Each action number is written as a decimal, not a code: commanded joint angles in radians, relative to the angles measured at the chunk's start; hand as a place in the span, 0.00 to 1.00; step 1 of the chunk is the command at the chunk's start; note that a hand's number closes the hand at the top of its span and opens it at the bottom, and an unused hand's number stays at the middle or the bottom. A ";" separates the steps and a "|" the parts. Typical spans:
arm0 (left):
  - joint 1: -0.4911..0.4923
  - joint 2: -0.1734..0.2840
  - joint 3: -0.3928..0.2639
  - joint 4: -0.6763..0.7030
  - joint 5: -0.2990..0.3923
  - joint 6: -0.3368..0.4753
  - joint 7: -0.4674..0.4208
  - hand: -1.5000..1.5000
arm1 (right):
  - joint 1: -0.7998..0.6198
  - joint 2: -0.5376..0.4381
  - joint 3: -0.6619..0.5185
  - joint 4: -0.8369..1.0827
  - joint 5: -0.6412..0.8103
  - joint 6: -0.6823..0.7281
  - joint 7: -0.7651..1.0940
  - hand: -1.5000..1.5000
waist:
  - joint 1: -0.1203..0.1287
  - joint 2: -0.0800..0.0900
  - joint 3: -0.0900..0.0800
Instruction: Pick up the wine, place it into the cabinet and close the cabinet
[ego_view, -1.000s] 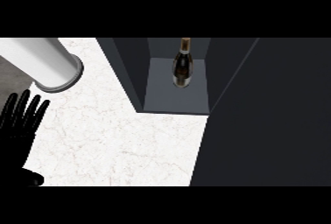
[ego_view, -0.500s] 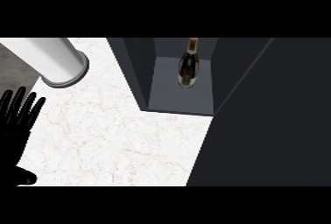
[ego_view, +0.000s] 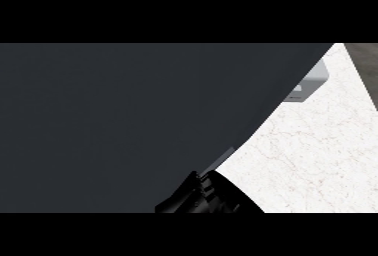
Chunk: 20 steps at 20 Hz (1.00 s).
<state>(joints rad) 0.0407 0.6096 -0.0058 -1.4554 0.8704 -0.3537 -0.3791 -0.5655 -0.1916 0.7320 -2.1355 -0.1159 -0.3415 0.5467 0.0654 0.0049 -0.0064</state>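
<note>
A large dark cabinet panel (ego_view: 133, 125) fills most of the head view, from the left edge to past the middle. The wine bottle and the cabinet's inside are hidden behind it. One black hand (ego_view: 203, 196) shows at the lower edge, just right of centre, against the panel's slanting edge and just below a thin pale strip (ego_view: 221, 159) on that edge. I take it for my right hand. Its outline merges with the dark panel. The left hand does not show.
White marble counter top (ego_view: 317, 155) lies to the right of the panel. A light grey boxy object (ego_view: 308, 82) sits at the upper right, partly behind the panel's edge. A darker strip (ego_view: 365, 55) runs past the counter's far right corner.
The cabinet door has swung: the dark panel now covers the open cabinet and the bottle seen before. The resting left hand and the pale cylinder at upper left are gone; a hand shows at bottom centre.
</note>
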 joint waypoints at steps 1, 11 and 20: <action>-0.008 0.009 0.023 0.017 0.032 -0.016 0.027 0.00 | -0.261 0.182 -0.085 0.238 -0.013 -0.034 0.067 1.00 | -0.017 -0.001 0.003; -0.001 -0.022 0.080 0.102 -0.042 -0.066 -0.018 0.00 | -0.459 0.191 -0.165 0.603 -0.222 -0.091 -0.096 1.00 | -0.045 -0.002 0.005; -0.035 -0.055 0.116 0.087 -0.036 -0.036 0.041 0.00 | -0.391 0.191 -0.350 0.811 -0.243 0.091 -0.242 1.00 | -0.055 -0.002 0.006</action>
<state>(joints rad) 0.0371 0.5737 0.0965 -1.3795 0.8403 -0.4117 -0.3590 -0.9398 -0.0014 0.4565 -1.4332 -0.3500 -0.3147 0.3560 0.0135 0.0017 -0.0004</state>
